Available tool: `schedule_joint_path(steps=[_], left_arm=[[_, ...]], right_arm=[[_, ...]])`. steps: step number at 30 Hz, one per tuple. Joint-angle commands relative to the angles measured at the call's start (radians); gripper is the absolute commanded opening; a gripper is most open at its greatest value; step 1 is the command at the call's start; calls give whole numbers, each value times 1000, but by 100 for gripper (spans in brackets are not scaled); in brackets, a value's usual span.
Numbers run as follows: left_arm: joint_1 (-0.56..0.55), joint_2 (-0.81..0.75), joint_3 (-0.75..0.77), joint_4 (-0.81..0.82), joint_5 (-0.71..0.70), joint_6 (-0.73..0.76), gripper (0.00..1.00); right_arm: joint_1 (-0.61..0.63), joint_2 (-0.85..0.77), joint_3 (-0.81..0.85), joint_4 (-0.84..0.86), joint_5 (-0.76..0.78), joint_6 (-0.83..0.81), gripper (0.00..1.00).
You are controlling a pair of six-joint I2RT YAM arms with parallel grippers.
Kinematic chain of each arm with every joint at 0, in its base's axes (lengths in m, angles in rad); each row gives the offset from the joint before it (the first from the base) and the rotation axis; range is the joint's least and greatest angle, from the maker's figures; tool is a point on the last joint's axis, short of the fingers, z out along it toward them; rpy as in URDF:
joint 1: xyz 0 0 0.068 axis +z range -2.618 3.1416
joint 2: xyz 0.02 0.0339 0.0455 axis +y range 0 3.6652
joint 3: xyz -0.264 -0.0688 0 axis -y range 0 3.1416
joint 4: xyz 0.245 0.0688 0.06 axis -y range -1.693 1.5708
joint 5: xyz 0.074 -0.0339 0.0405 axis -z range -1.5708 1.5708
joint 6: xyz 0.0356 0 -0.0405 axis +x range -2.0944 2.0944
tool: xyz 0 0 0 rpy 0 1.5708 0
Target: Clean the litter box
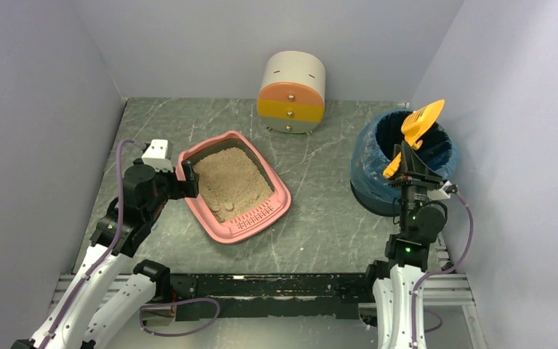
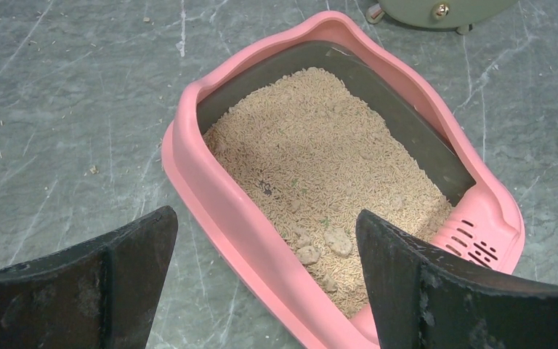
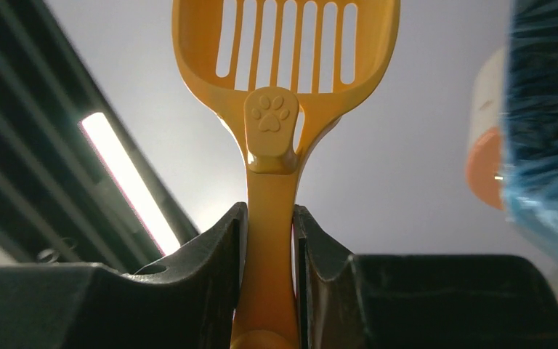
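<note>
drawer unit (image 1: pixel 291 92) behind litter box (image 1: pixel 258 218), bin (image 1: pixel 369 166) to right

The left arm (image 1: pixel 120 225) leans forward toward the middle, its pincer (image 2: pixel 265 222) tilted down at the surface, jaws spread wide and holding nothing. The right arm (image 1: pixel 410 240) reaches forward to the bin, its pincer (image 3: pixel 269 218) aimed upward, jaws clamped on a scoop (image 3: pixel 270 123) handle.
</note>
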Motion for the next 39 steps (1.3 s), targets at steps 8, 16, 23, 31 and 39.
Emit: schedule_joint_path(steps=[8, 16, 23, 31, 39], left_arm=[[-8, 3, 2, 10, -9, 5, 97], [-8, -2, 0, 12, -12, 6, 97], [-8, 1, 6, 1, -19, 3, 97], [-8, -16, 0, 7, -40, 5, 97], [-8, -7, 6, -2, -38, 8, 97]], right_arm=[[-7, -11, -70, 277, 44, 154, 0], [-2, -6, -68, 299, 56, 194, 0], [23, 28, 95, 12, -20, -48, 0], [58, 102, 370, -320, 7, -446, 0], [90, 205, 466, -411, -51, -650, 0]])
